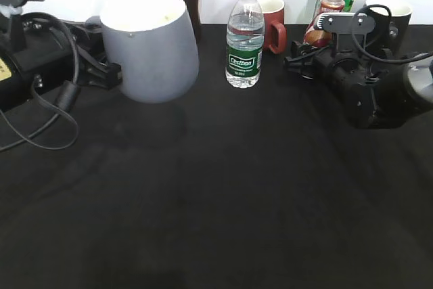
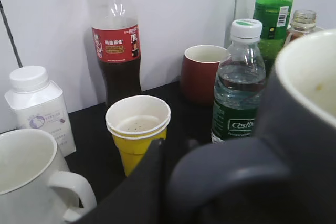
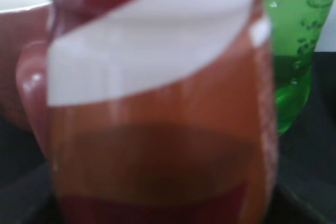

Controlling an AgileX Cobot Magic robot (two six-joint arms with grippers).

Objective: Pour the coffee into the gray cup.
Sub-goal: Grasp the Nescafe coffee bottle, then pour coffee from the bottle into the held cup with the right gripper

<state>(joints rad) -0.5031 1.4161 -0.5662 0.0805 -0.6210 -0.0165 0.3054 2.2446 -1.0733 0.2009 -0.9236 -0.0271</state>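
Exterior view, coffee bottle (image 1: 329,11) upright, neck up, gray cup (image 1: 150,45) upright

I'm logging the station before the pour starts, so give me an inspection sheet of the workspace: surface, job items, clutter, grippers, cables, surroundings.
Surface: black cloth, lightly wrinkled, no spills seen.
Job's things: gray cup upright at the left, nothing seen inside but a small speck; coffee bottle upright at the back right, its cap off.
Clutter: water bottle, red mug, cola bottle, green bottle, yellow paper cup, white mug, white jar, black mug.
Grippers: left gripper beside the gray cup, at its handle; right gripper at the coffee bottle, grip not visible.
Cables: black cable looped on the left arm; another on the right arm.
Surroundings: white wall behind.
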